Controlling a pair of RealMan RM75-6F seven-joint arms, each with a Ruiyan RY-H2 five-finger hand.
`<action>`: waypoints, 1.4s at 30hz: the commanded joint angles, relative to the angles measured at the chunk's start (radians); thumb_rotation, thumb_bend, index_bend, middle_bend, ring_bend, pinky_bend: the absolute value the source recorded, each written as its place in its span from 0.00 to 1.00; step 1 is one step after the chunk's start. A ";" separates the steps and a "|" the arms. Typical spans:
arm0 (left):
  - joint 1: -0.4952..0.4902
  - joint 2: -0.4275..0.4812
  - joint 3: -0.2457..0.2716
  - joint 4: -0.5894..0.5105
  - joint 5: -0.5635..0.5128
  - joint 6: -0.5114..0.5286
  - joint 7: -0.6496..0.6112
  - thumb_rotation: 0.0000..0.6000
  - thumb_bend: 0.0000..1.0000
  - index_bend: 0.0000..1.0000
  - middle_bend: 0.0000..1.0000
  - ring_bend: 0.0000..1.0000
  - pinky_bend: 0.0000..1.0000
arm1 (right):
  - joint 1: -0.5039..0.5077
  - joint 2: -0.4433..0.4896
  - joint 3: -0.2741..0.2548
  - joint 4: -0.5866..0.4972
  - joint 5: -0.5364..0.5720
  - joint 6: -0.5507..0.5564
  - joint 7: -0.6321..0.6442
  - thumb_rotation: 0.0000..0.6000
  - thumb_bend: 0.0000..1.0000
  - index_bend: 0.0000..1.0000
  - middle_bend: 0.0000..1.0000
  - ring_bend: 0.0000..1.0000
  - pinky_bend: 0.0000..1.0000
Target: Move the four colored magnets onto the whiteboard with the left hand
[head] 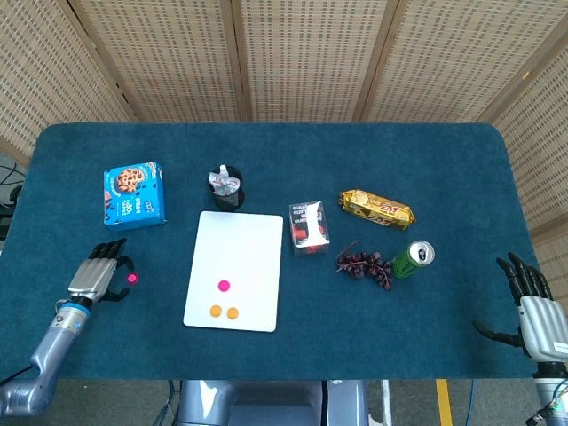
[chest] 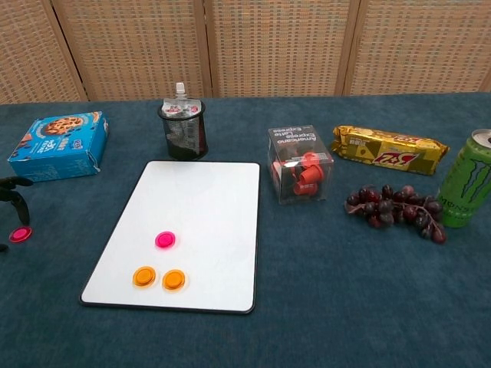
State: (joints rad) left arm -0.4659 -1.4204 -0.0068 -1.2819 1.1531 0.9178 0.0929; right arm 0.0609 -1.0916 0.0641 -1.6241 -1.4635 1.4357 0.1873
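The left hand (head: pixel 96 277) hovers low at the table's near left, fingers spread and holding nothing. A pink magnet (head: pixel 131 279) lies on the cloth just right of its fingertips, seemingly apart from them and well left of the whiteboard (head: pixel 240 248). On the board's near half sit another pink magnet (head: pixel 224 286) and two orange magnets (head: pixel 224 311) side by side. The right hand (head: pixel 532 306) hovers at the near right edge, fingers apart and empty.

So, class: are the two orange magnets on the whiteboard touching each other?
Apart. In the chest view, white board shows between the left orange magnet and the right orange magnet.
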 commanded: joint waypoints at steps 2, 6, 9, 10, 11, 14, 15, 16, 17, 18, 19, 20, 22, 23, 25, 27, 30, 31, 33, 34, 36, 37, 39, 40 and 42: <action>0.002 -0.010 -0.007 0.010 -0.006 -0.002 0.008 1.00 0.33 0.39 0.00 0.00 0.00 | 0.000 0.000 0.000 0.000 0.000 0.000 0.001 1.00 0.05 0.02 0.00 0.00 0.00; 0.003 -0.016 -0.014 0.015 -0.010 -0.004 0.015 1.00 0.33 0.39 0.00 0.00 0.00 | 0.001 0.000 0.000 0.001 0.001 -0.002 0.003 1.00 0.05 0.02 0.00 0.00 0.00; 0.002 -0.022 -0.019 0.022 -0.013 -0.010 0.017 1.00 0.33 0.39 0.00 0.00 0.00 | 0.001 0.001 0.000 0.001 0.000 -0.002 0.003 1.00 0.05 0.02 0.00 0.00 0.00; 0.002 -0.024 -0.019 0.023 -0.012 -0.012 0.017 1.00 0.33 0.39 0.00 0.00 0.00 | 0.001 0.001 0.000 0.001 0.000 -0.002 0.003 1.00 0.05 0.02 0.00 0.00 0.00; 0.002 -0.025 -0.020 0.024 -0.012 -0.013 0.017 1.00 0.33 0.39 0.00 0.00 0.00 | 0.000 0.001 0.000 0.001 0.000 -0.002 0.003 1.00 0.05 0.02 0.00 0.00 0.00; 0.002 -0.030 -0.017 0.027 -0.008 -0.020 0.018 1.00 0.33 0.40 0.00 0.00 0.00 | 0.000 0.001 0.000 0.000 0.000 -0.001 0.002 1.00 0.05 0.02 0.00 0.00 0.00; 0.003 -0.032 -0.018 0.029 -0.007 -0.020 0.019 1.00 0.33 0.42 0.00 0.00 0.00 | 0.000 0.001 0.000 0.000 0.000 -0.001 0.002 1.00 0.05 0.02 0.00 0.00 0.00; 0.003 -0.034 -0.018 0.031 -0.008 -0.021 0.019 1.00 0.33 0.44 0.00 0.00 0.00 | 0.000 0.001 0.000 0.000 0.000 -0.001 0.003 1.00 0.05 0.02 0.00 0.00 0.00; 0.004 -0.036 -0.020 0.034 -0.010 -0.021 0.020 1.00 0.33 0.46 0.00 0.00 0.00 | 0.000 0.001 0.000 0.000 0.000 -0.002 0.003 1.00 0.05 0.02 0.00 0.00 0.00; 0.005 -0.036 -0.021 0.035 -0.010 -0.021 0.020 1.00 0.33 0.49 0.00 0.00 0.00 | 0.000 0.001 0.000 0.000 0.000 -0.002 0.003 1.00 0.05 0.02 0.00 0.00 0.00; 0.005 -0.037 -0.022 0.035 -0.010 -0.021 0.021 1.00 0.34 0.51 0.00 0.00 0.00 | 0.001 0.001 0.000 0.000 0.000 -0.002 0.003 1.00 0.05 0.02 0.00 0.00 0.00; 0.006 -0.036 -0.023 0.035 -0.010 -0.020 0.021 1.00 0.34 0.54 0.00 0.00 0.00 | 0.001 0.001 0.000 0.000 0.001 -0.003 0.003 1.00 0.05 0.02 0.00 0.00 0.00; 0.007 -0.035 -0.026 0.033 -0.007 -0.016 0.020 1.00 0.35 0.56 0.00 0.00 0.00 | 0.001 0.001 0.000 0.000 0.001 -0.003 0.004 1.00 0.05 0.02 0.00 0.00 0.00; 0.008 -0.034 -0.027 0.032 -0.005 -0.014 0.021 1.00 0.35 0.56 0.00 0.00 0.00 | 0.001 0.001 0.000 0.000 0.001 -0.003 0.004 1.00 0.05 0.02 0.00 0.00 0.00; 0.008 -0.033 -0.027 0.030 -0.003 -0.013 0.022 1.00 0.35 0.57 0.00 0.00 0.00 | 0.001 0.001 0.000 0.000 0.001 -0.004 0.004 1.00 0.05 0.02 0.00 0.00 0.00; 0.008 -0.032 -0.028 0.026 -0.001 -0.013 0.025 1.00 0.35 0.58 0.00 0.00 0.00 | 0.001 0.001 0.000 0.000 0.001 -0.004 0.004 1.00 0.05 0.02 0.00 0.00 0.00; 0.009 -0.033 -0.029 0.024 -0.001 -0.011 0.031 1.00 0.35 0.60 0.00 0.00 0.00 | 0.001 0.002 0.000 -0.001 0.001 -0.004 0.004 1.00 0.05 0.02 0.00 0.00 0.00; 0.010 -0.034 -0.030 0.023 -0.003 -0.010 0.036 1.00 0.35 0.61 0.00 0.00 0.00 | 0.001 0.002 0.000 -0.001 0.001 -0.004 0.005 1.00 0.05 0.02 0.00 0.00 0.00; 0.010 -0.033 -0.033 0.019 -0.008 -0.010 0.042 1.00 0.35 0.62 0.00 0.00 0.00 | 0.001 0.002 0.000 -0.001 0.001 -0.004 0.005 1.00 0.05 0.02 0.00 0.00 0.00; 0.010 -0.032 -0.034 0.017 -0.008 -0.009 0.044 1.00 0.35 0.62 0.00 0.00 0.00 | 0.001 0.002 0.000 -0.001 0.001 -0.004 0.005 1.00 0.05 0.02 0.00 0.00 0.00; 0.010 -0.027 -0.038 0.005 -0.008 -0.007 0.044 1.00 0.35 0.62 0.00 0.00 0.00 | 0.001 0.002 -0.001 -0.001 0.001 -0.004 0.006 1.00 0.05 0.02 0.00 0.00 0.00; 0.009 -0.023 -0.039 -0.001 -0.007 -0.006 0.044 1.00 0.35 0.62 0.00 0.00 0.00 | 0.001 0.002 -0.001 -0.001 0.001 -0.005 0.006 1.00 0.05 0.02 0.00 0.00 0.00; 0.008 -0.011 -0.045 -0.025 0.001 0.003 0.040 1.00 0.35 0.62 0.00 0.00 0.00 | 0.002 0.002 0.000 -0.001 0.002 -0.005 0.006 1.00 0.05 0.02 0.00 0.00 0.00; 0.008 -0.003 -0.047 -0.038 0.003 0.006 0.040 1.00 0.35 0.62 0.00 0.00 0.00 | 0.002 0.002 0.000 -0.001 0.002 -0.006 0.007 1.00 0.05 0.02 0.00 0.00 0.00; 0.005 0.017 -0.053 -0.081 0.017 0.017 0.039 1.00 0.35 0.62 0.00 0.00 0.00 | 0.002 0.003 0.000 -0.001 0.002 -0.006 0.007 1.00 0.05 0.02 0.00 0.00 0.00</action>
State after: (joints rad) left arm -0.4583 -1.4230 -0.0527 -1.3281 1.1573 0.9235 0.1339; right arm 0.0628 -1.0890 0.0637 -1.6254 -1.4619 1.4297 0.1946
